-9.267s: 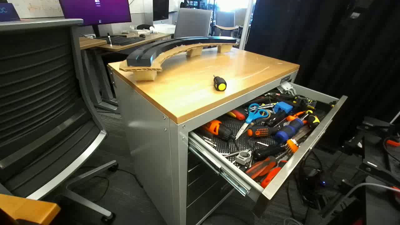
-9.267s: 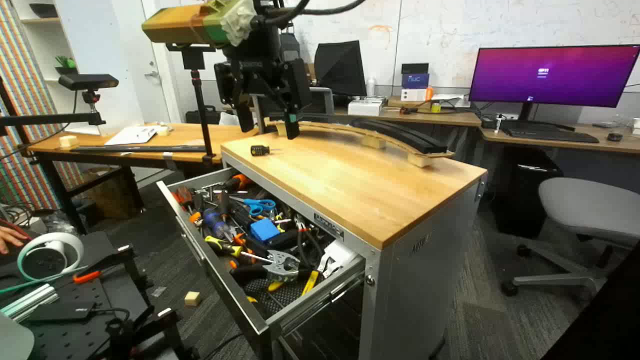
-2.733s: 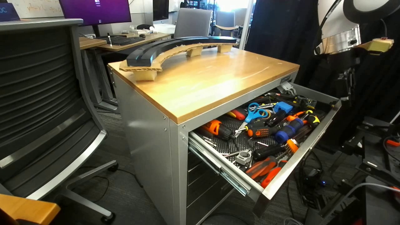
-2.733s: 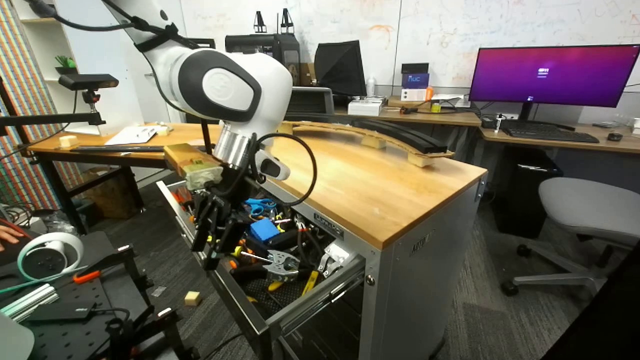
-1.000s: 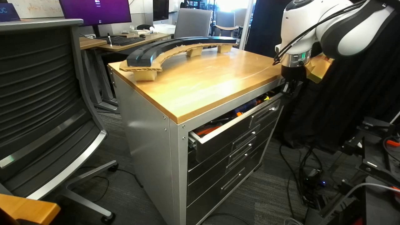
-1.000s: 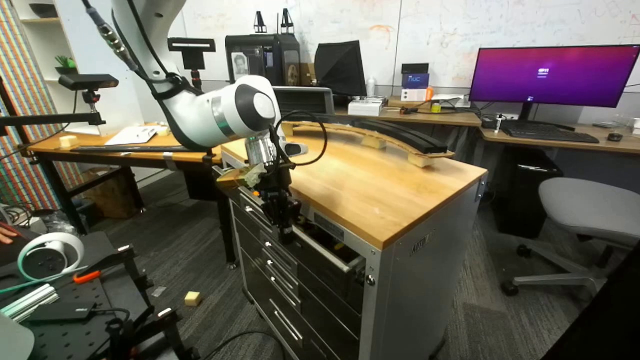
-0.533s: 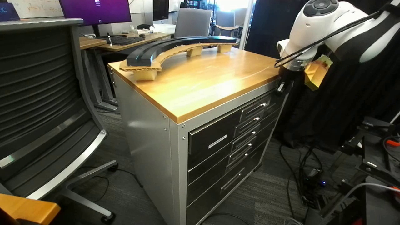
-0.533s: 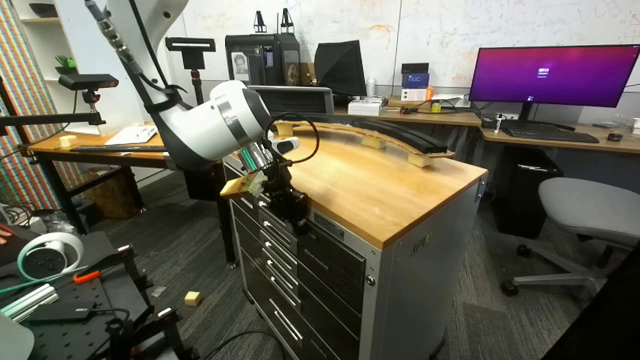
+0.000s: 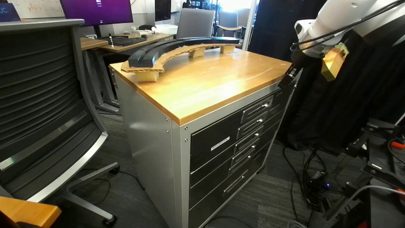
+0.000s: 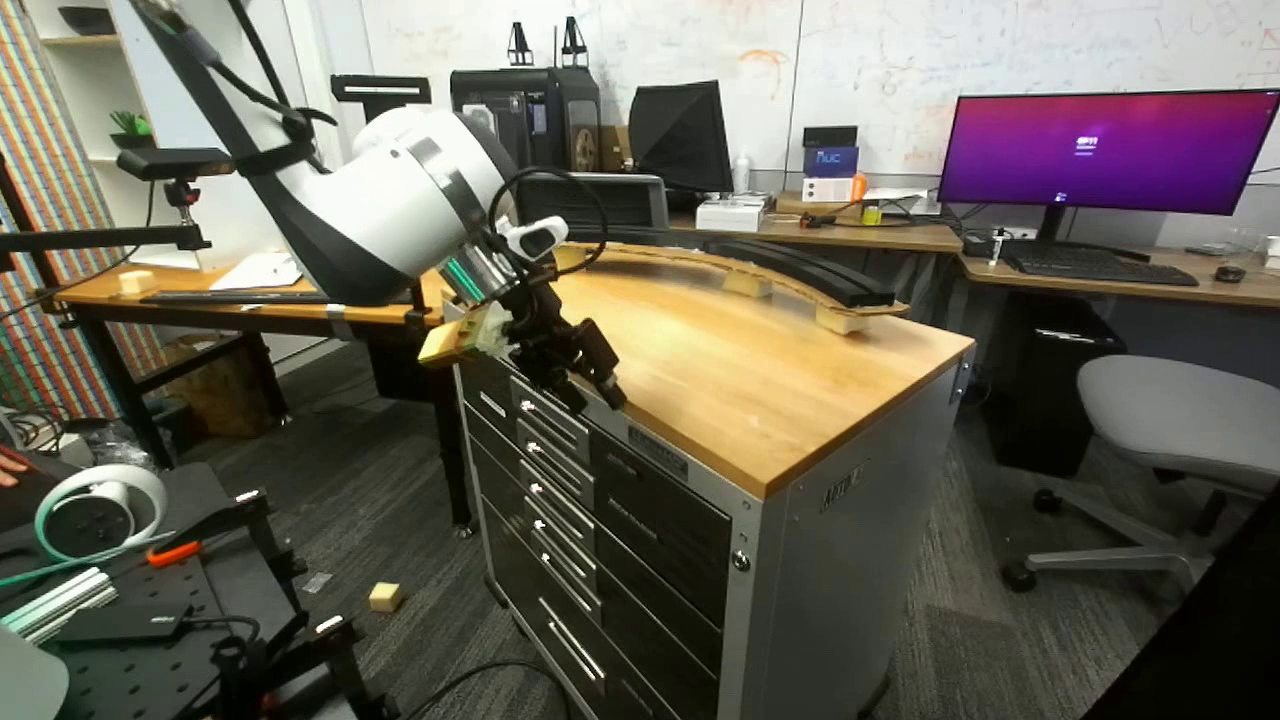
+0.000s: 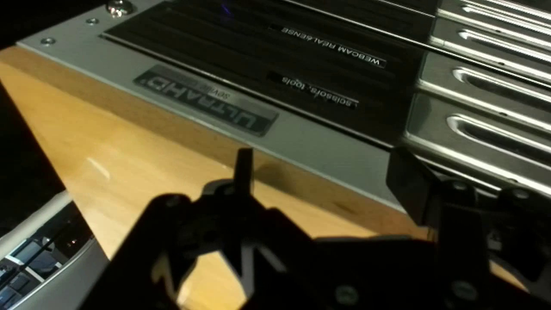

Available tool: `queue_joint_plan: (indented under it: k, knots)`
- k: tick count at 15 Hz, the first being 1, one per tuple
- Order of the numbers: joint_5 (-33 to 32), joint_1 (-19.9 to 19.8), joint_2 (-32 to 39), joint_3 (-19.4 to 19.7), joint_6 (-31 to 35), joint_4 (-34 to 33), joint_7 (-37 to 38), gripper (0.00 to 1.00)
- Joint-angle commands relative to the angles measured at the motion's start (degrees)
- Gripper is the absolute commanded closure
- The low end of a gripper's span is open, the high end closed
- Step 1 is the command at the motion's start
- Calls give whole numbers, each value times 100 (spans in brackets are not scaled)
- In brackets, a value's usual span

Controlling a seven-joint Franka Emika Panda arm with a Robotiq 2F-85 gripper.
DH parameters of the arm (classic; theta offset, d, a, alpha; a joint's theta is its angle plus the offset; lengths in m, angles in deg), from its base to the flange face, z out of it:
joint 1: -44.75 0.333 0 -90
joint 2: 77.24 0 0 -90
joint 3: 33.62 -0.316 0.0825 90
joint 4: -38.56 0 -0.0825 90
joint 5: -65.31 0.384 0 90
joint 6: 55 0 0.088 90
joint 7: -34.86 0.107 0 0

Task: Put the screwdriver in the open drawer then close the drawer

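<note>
The drawer (image 9: 208, 136) is shut, its dark front flush with the cabinet in both exterior views (image 10: 665, 485). In the wrist view its front (image 11: 241, 64) lies beyond the grey frame strip. The screwdriver is out of view; the inside of the drawer is hidden. My gripper (image 10: 596, 400) is at the cabinet's upper front edge, tilted toward it, just in front of the wooden top. It also shows dark and small in an exterior view (image 9: 286, 80). In the wrist view the fingers (image 11: 320, 165) stand wide apart with nothing between them.
The wooden top (image 10: 740, 390) carries a curved black piece on cardboard (image 10: 800, 275) along its back edge. Lower drawers with handles (image 9: 237, 186) lie below. A black chair (image 9: 47, 110) stands beside the cabinet. A black cart (image 10: 150, 560) stands in front.
The screwdriver left the wooden top and was seen in the drawer among tools. The drawer then slid from wide open to shut. In the last half second my gripper rose and moved back.
</note>
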Motion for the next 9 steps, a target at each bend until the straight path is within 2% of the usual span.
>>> queue_joint_plan:
  k: [1,6,7,9]
  knots:
    - [1034,-609,-956,-737,-186,573,-1516,0]
    - [3443,-711,-1115,-1494,-683,744,-3671,0]
    - [2792,-624,-918,-1230,-482,640,-2974,0]
    - [2927,-604,-900,-1292,-520,644,-3082,0]
